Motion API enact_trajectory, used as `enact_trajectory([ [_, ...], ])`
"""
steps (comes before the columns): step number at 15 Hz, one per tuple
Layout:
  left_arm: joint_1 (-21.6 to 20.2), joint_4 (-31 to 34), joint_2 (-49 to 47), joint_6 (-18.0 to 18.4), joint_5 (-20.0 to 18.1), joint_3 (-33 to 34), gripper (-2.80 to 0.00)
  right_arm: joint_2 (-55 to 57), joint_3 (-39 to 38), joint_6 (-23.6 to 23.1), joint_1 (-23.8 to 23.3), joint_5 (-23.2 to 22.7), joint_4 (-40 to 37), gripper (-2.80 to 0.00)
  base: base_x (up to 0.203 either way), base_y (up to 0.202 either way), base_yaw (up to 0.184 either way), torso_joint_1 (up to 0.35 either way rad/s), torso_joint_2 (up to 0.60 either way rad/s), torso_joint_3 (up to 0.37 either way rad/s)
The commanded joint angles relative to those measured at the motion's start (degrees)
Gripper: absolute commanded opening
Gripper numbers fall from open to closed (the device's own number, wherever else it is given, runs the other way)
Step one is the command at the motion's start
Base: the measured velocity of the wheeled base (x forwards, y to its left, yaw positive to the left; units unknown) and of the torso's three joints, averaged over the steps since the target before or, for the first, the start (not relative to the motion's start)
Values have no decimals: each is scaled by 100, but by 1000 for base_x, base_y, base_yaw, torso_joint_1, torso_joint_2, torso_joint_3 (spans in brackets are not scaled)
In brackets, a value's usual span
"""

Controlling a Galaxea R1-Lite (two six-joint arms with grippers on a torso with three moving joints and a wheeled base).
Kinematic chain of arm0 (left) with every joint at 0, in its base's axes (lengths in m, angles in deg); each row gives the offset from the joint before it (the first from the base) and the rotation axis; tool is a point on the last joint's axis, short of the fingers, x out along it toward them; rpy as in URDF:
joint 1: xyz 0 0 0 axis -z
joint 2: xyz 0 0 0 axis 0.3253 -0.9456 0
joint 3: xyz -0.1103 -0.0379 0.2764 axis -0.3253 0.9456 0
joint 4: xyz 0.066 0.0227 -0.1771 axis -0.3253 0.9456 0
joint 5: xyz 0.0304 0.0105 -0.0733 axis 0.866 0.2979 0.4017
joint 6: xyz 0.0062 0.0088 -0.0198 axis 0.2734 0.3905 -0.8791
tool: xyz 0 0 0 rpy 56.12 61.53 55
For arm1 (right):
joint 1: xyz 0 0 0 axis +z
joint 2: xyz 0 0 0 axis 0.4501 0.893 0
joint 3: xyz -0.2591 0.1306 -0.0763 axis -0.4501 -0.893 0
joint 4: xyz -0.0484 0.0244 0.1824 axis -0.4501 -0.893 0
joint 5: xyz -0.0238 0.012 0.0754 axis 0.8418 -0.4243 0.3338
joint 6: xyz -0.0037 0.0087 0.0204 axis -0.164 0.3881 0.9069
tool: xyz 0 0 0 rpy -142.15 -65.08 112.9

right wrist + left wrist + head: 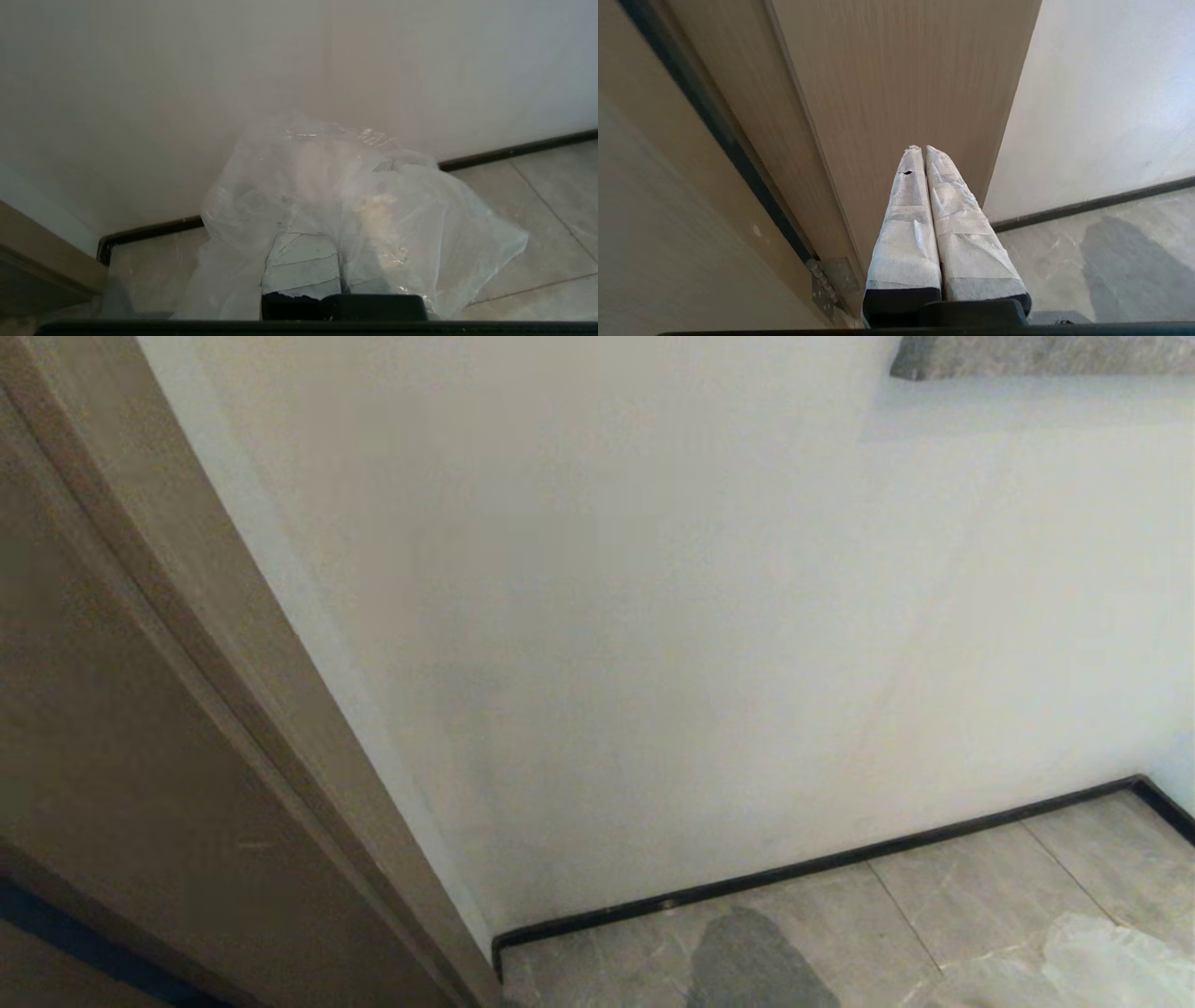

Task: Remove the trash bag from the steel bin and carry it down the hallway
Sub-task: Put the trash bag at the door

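Most of the job looked done: the right gripper (pixel 343 261) had its fingers clamped on the trash bag (pixel 355 205), carried over hallway floor (pixel 980 896) beside a white wall (pixel 653 616); left gripper (pixel 924 149) pinched together, empty.

The wall (pixel 653 616) is plain white, edged below by a black baseboard (pixel 840 863). The hallway floor (pixel 980 896) is grey tile with pale marbled veins and thin dark joints. The door panel (pixel 901 84) ahead of the left tool (pixel 923 149) is light brown with fine straight grain. That tool's 2 fingers (pixel 906 233) are wrapped white over black. The trash bag (pixel 397 219) draped over the right tool (pixel 322 261) is clear, milky and crinkled.
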Motion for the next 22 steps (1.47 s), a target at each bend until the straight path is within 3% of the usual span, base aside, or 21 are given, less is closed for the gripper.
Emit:
enact_trajectory([
  [1, 0, -1, 6, -1, 2, 0, -280, 6, -9, 0, 4, -2, 5, -280, 0, 0, 0, -2, 2, -196],
  [10, 0, -1, 6, -18, 2, 0, -280, 6, -9, 0, 4, -2, -3, -280, 0, 0, 0, 3, 4, -194],
  [15, 0, 8, 3, -27, 2, 0, -280, 7, 106, -163, 4, -41, -98, -280, 0, 0, 0, 1, 0, -25],
  [17, 0, 8, -2, -27, 2, 0, -280, 214, 784, -260, 4, -178, -541, -280, 0, 0, 0, 0, 0, 0],
  [20, 0, 8, -2, -27, 2, 0, -280, 1082, 2217, -315, 2, -344, -2111, -280, 0, 0, 0, 0, 0, 0],
  [22, 0, 8, -2, -27, 2, 0, -280, 1920, 2737, -414, 3, -413, -2678, -280, 0, 0, 0, 0, 0, 0],
])
